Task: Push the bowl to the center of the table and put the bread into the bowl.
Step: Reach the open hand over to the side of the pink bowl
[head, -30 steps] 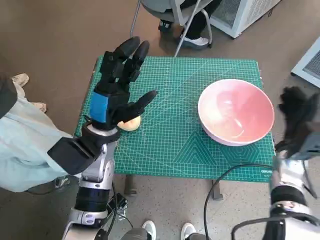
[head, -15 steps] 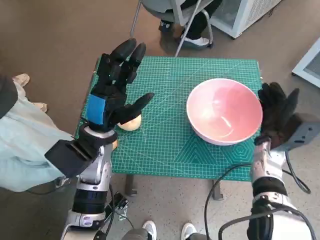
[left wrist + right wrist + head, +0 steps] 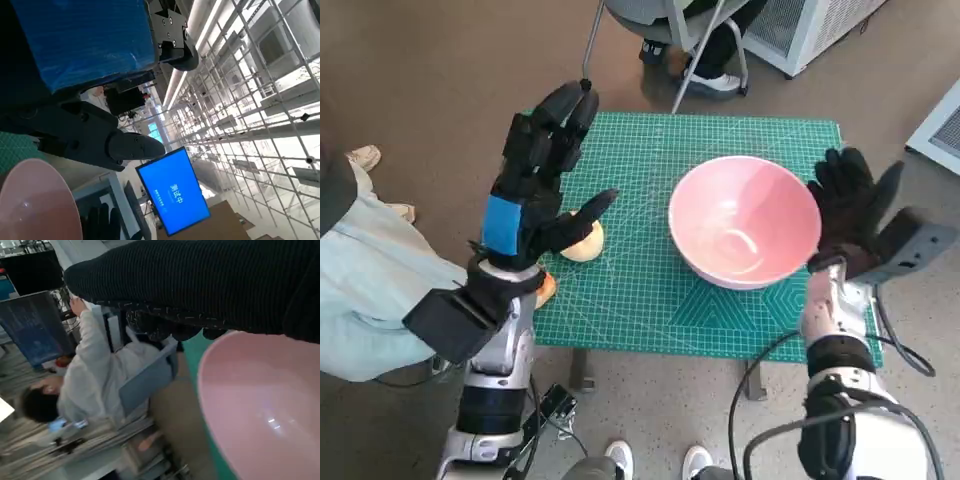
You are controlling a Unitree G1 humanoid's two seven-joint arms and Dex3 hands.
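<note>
Right hand (image 3: pixel 850 212): fingers spread, laid flat against the bowl (image 3: pixel 745 222) rim for pushing.
Left hand (image 3: pixel 535 185): fingers apart, nothing held, raised above the bread (image 3: pixel 582 241).

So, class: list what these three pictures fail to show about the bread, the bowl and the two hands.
- Bread: head view, partly covered by the left hand; its full shape is hidden.
- Bowl: cut off by the edge in both wrist views.
- Right hand: whether it touches the bowl's rim cannot be told; its fingers hide part of the rim in its wrist view.
</note>
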